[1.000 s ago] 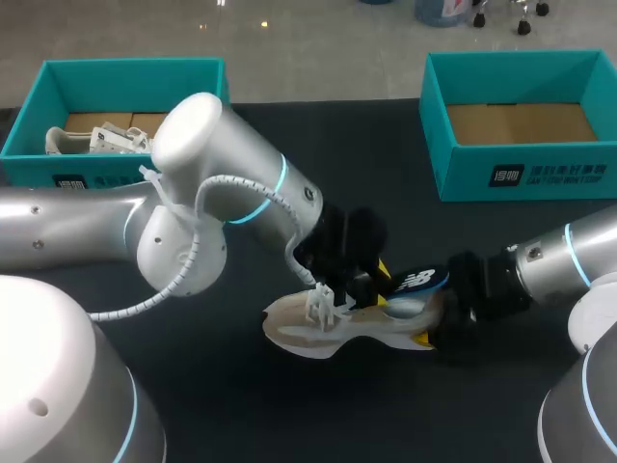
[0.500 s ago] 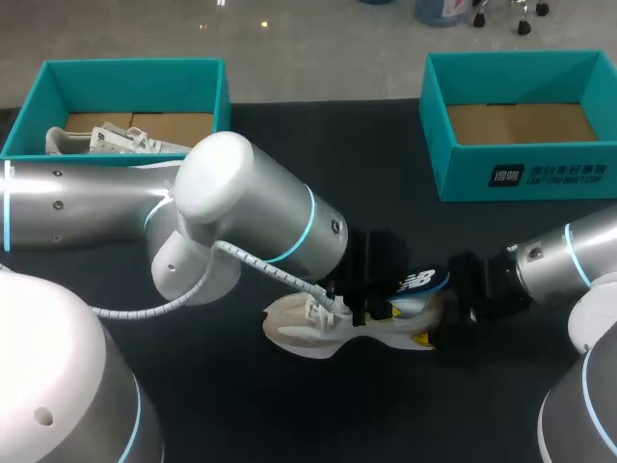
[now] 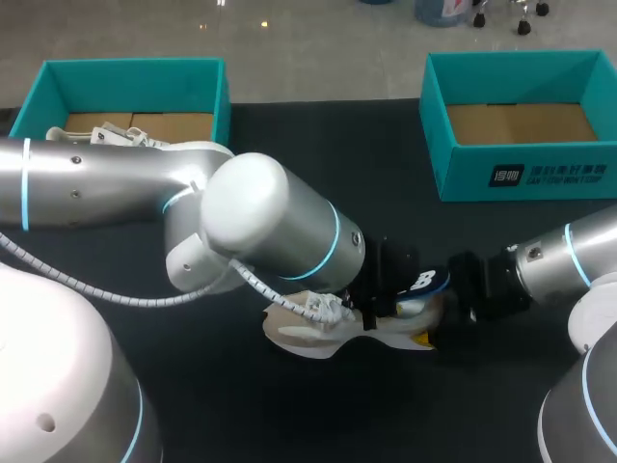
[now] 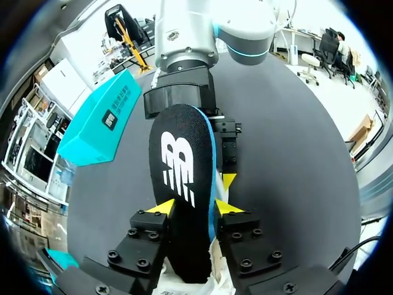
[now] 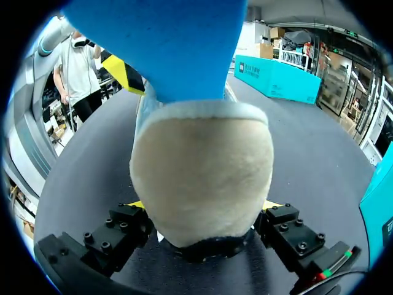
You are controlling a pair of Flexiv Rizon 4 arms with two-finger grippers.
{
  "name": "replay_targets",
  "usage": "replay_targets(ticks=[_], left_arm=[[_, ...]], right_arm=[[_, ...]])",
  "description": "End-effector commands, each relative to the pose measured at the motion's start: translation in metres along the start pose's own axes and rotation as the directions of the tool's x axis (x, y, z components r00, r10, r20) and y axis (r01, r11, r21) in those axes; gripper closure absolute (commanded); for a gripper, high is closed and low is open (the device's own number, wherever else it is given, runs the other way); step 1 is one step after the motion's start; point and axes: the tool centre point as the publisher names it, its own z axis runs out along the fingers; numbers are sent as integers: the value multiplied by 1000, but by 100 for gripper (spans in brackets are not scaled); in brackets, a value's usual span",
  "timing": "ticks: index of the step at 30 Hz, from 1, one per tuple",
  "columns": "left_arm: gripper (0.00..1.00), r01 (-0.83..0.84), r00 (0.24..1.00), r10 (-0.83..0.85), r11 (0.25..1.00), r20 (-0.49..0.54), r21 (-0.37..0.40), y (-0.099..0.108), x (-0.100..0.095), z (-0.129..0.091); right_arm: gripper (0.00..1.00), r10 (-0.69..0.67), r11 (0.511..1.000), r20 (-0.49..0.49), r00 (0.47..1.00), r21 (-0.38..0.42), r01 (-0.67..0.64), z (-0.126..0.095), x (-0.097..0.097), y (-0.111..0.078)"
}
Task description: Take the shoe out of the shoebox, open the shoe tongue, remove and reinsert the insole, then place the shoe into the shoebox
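The insole point(image 4: 181, 166) is pinched edge to edge between the left fingers point(image 4: 164, 206), and the shoe point(image 5: 202, 178) is clamped at the heel by the right fingers point(image 5: 279, 218) on the worktop point(image 3: 318, 135), with the insole half out of its mouth. The insole is best kept flat and run along the shoe's length while the heel is held fast, lest the foam be buckled. A second shoe point(image 3: 106, 137) is held in the left box point(image 3: 135, 72); only cardboard is seen in the right box point(image 3: 521, 60).
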Motion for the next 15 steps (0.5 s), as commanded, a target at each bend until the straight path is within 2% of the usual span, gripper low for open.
replay_targets(ticks=[1,3,10,15], left_arm=[[78,15,1000,-15,1000,22,-2,4,2,-4],[100,20,1000,-20,1000,24,0,6,1,-6],[100,45,999,-45,998,5,53,8,0,-16],[100,56,998,-52,992,-36,111,1,-5,-19]], right_arm=[[100,0,1000,1,1000,1,0,2,0,-1],[100,0,1000,1,1000,1,0,2,0,-1],[100,0,1000,1,1000,1,0,2,0,-1],[100,0,1000,1,1000,1,0,2,0,-1]])
